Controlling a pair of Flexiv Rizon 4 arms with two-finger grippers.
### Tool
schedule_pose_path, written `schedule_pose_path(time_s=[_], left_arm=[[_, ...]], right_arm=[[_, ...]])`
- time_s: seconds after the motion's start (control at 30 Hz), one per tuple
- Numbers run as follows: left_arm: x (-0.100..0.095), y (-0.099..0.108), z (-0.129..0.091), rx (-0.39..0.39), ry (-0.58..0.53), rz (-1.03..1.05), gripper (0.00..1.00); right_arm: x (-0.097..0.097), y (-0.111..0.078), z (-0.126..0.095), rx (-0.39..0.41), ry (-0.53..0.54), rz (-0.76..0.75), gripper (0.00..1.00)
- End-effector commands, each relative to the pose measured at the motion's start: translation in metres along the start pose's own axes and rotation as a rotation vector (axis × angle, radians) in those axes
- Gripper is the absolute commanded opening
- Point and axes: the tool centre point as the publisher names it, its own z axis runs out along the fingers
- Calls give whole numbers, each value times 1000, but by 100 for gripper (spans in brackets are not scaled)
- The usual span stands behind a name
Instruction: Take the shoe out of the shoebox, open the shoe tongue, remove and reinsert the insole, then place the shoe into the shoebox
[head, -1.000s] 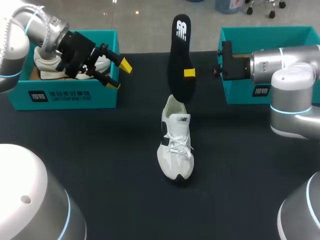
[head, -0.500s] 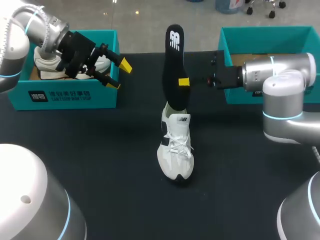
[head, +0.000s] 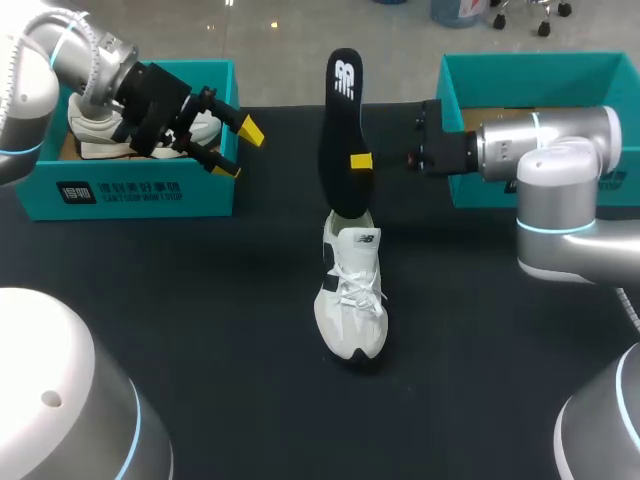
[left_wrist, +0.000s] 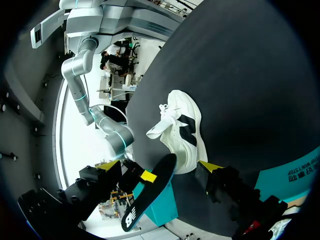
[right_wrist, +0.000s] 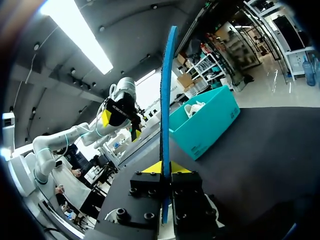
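Shoe, white, stands in the middle of the table, toe toward the near edge. Well left of it, the left shoebox holds a second white shoe, half hidden behind the left gripper, whose fingers stand wide apart on nothing. Rising from the shoe's heel is the black insole; whether its lower end sits inside cannot be told. The right gripper is clamped on its middle, one finger hidden behind it in the head view. Right of the shoe, the right shoebox is partly covered by the right arm.
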Motion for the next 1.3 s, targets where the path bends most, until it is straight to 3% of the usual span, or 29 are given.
schedule_pose_path(time_s=[0.03,0.27,0.83,1.3], left_arm=[[0,0,0,1,4,1,100],[0,0,0,1,4,1,100],[0,0,0,1,4,1,100],[0,0,0,1,4,1,100]], right_arm=[[1,-3,14,-16,0,3,0],[3,-16,23,-4,26,20,0],[-2,-31,20,20,8,41,0],[-6,-21,14,10,-14,23,0]])
